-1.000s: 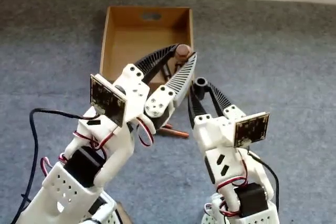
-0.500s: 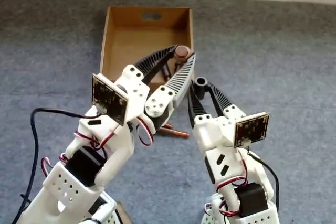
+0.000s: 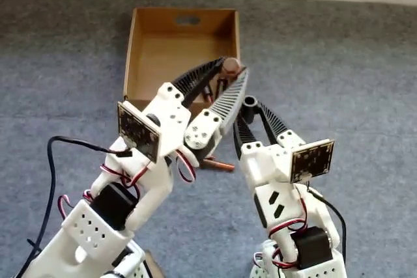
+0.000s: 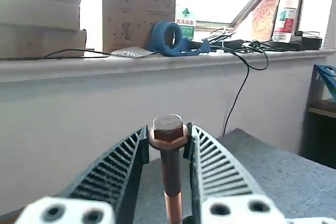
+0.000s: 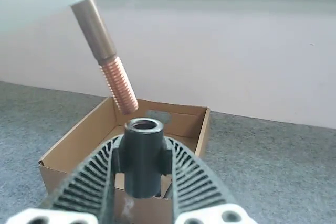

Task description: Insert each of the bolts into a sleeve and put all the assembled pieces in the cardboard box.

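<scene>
Just above the centre of the high view, the left gripper [image 3: 229,71] pinches a copper-coloured bolt [image 4: 169,177] by its hex head. Its fingers are closed on the flats and the shank hangs down at a slant, over the near right corner of the cardboard box [image 3: 156,21]. Just below it in that frame, the right gripper [image 3: 249,105] clamps a dark sleeve [image 5: 140,156] around its waist, with the bore facing up. From the right wrist, the threaded tip sits just above the rim of the bore, tilted and a little off-centre, not yet in. A second bolt [image 3: 219,165] lies on the grey carpet [image 3: 339,63] between the arms, mid-frame.

The bolt looks like solid metal to me, stiff and smooth on the flats, so it could swivel between the ribbed fingers. I'd expect the threads to catch on the sleeve's lip unless the shank is squared up. Holding the head suits the bolt, and the mid-body hold on the sleeve leaves its mouth free.
</scene>
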Tool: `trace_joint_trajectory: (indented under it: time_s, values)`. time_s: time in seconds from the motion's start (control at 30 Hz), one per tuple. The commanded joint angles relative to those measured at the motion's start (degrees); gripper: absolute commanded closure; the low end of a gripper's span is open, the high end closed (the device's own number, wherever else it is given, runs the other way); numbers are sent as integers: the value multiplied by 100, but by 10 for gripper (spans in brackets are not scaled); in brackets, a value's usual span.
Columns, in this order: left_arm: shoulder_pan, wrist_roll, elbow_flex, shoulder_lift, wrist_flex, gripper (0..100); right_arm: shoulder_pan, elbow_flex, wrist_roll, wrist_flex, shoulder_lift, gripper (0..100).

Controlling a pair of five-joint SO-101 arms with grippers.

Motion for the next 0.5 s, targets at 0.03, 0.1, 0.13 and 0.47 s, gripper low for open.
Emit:
trace_joint_trajectory:
  time_s: [0.03, 0.1, 0.13, 0.47]
  values:
    - [154, -18, -66, -92, -149, 992, -48, -22, 53, -145, -84, 993]
    - [154, -18, -22, -92, -149, 992, -48, -22, 53, -145, -84, 993]
    - [154, -18, 48, -92, -167, 992, -48, -22, 53, -145, -84, 993]
    - [119, -44, 84, -92, -176, 992, -48, -22, 53, -145, -84, 993]
